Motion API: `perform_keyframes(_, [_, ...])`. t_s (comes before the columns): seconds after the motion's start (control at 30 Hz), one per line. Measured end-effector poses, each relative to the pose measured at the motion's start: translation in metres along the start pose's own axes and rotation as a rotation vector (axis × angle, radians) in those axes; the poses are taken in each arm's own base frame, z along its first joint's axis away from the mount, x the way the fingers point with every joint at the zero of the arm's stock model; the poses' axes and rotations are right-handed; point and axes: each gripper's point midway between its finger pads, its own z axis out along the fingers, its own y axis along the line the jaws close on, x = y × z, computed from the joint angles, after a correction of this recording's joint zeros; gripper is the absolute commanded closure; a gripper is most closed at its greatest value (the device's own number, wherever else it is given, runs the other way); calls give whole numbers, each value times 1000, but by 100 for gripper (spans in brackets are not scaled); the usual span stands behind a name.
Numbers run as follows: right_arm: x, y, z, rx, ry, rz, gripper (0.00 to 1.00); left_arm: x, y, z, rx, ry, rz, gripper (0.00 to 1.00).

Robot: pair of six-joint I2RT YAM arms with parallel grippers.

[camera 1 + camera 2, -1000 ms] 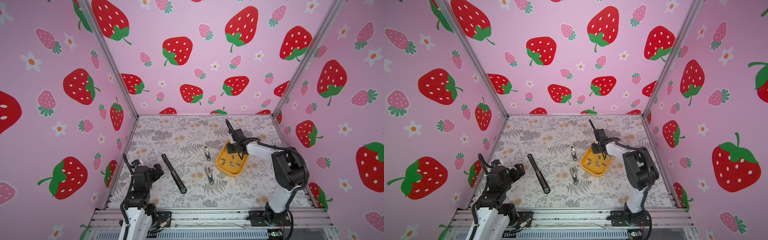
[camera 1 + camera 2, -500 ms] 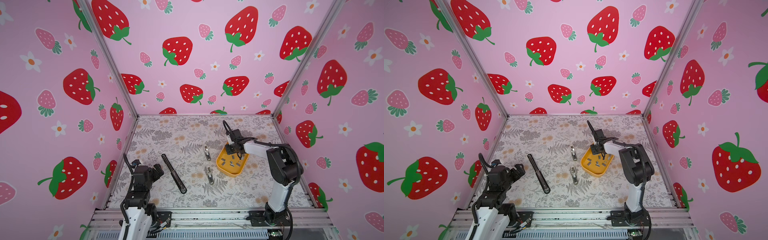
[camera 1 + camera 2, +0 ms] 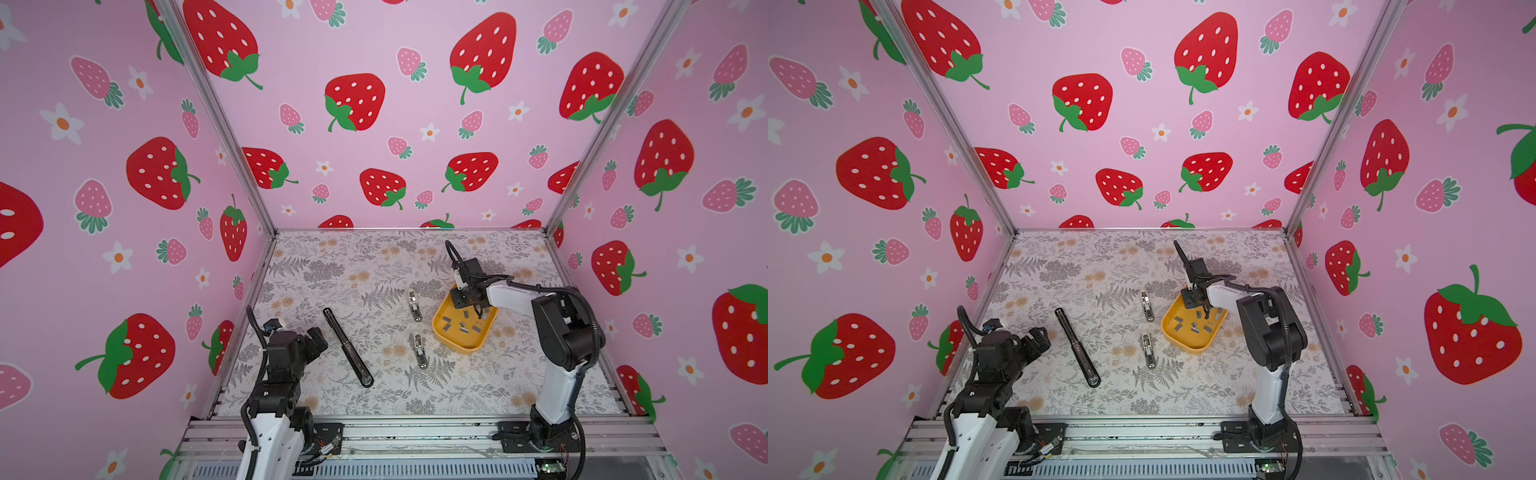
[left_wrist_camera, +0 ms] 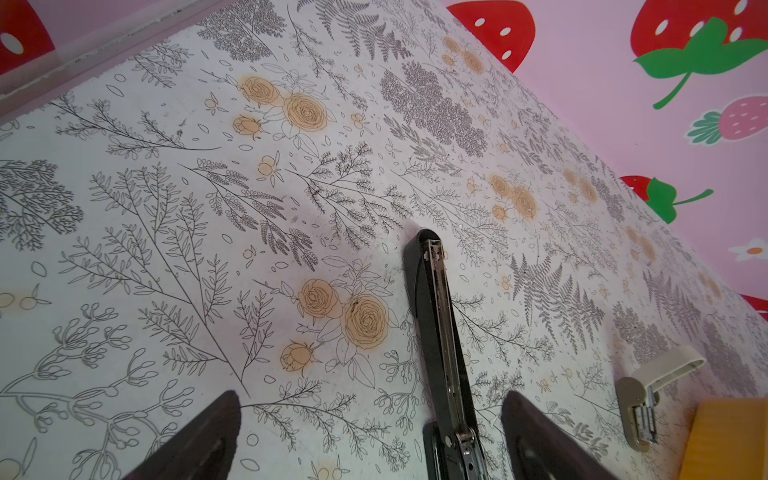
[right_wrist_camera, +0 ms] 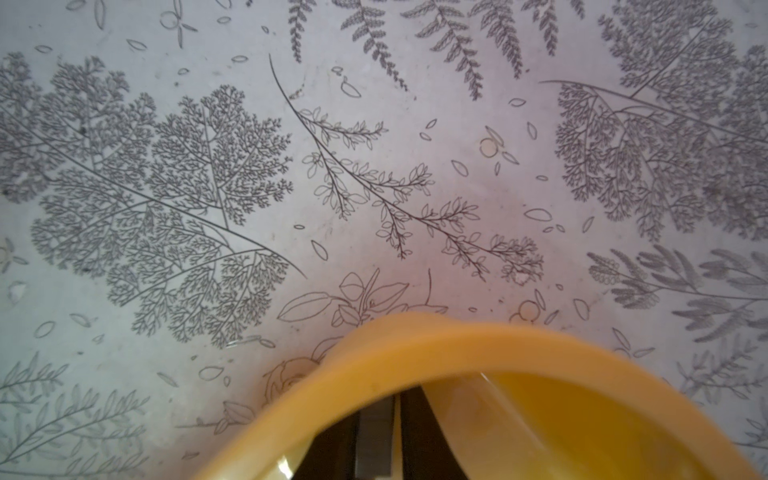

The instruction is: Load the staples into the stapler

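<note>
The black stapler (image 3: 348,347) (image 3: 1077,347) lies opened out flat on the floral mat, left of centre; in the left wrist view its metal channel (image 4: 440,324) faces up. Several grey staples (image 3: 463,330) (image 3: 1194,329) lie loose in the yellow tray (image 3: 461,347) (image 3: 1187,347). My right gripper (image 3: 478,309) (image 3: 1207,311) reaches down into the tray's far end. In the right wrist view, the right gripper (image 5: 376,436) has closed on one grey staple strip (image 5: 374,432) behind the tray rim (image 5: 415,345). My left gripper (image 3: 316,338) (image 3: 1038,338) (image 4: 370,440) stands open and empty beside the stapler's near half.
Two small beige-and-metal clip-like tools (image 3: 414,306) (image 3: 420,351) lie between the stapler and the tray; one appears in the left wrist view (image 4: 648,395). Pink strawberry walls close in three sides. An aluminium rail (image 3: 415,432) runs along the front.
The right gripper has shifted slightly left and lowered into the tray, and its jaws have narrowed onto a staple strip. The left arm and the stapler have not moved.
</note>
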Motion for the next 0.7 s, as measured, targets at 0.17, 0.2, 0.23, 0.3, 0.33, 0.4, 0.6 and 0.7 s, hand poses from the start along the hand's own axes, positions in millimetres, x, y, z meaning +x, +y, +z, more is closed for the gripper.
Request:
perform_keyframes(0.17, [0,-1,0,5,-1,-1,88,1,0,2,-3,6,0,1])
perform_keyframes(0.2, [-1,-1,0,6,-1,2,88,1,0,2,-4,7,0,1])
perform_keyframes(0.23, [-1,-1,0,6,-1,4,89,1,0,2,-5,8,1,1])
perform_keyframes(0.3, [-1,-1,0,7,-2,10,89,1,0,3,-5,8,1,1])
perform_keyframes(0.33, [-1,-1,-1,7,-3,13,89,1,0,3,-5,9,1,1])
perform_keyframes(0.4, [0,-2,-4,10,4,18,89,2,1,4,-10,16,-4,1])
perform_keyframes(0.6, [-29,-4,-55,24,-105,46,92,10,8,12,-57,58,-142,1])
perform_keyframes(0.7, [-56,7,-101,17,-230,48,92,16,4,18,-39,90,-206,1])
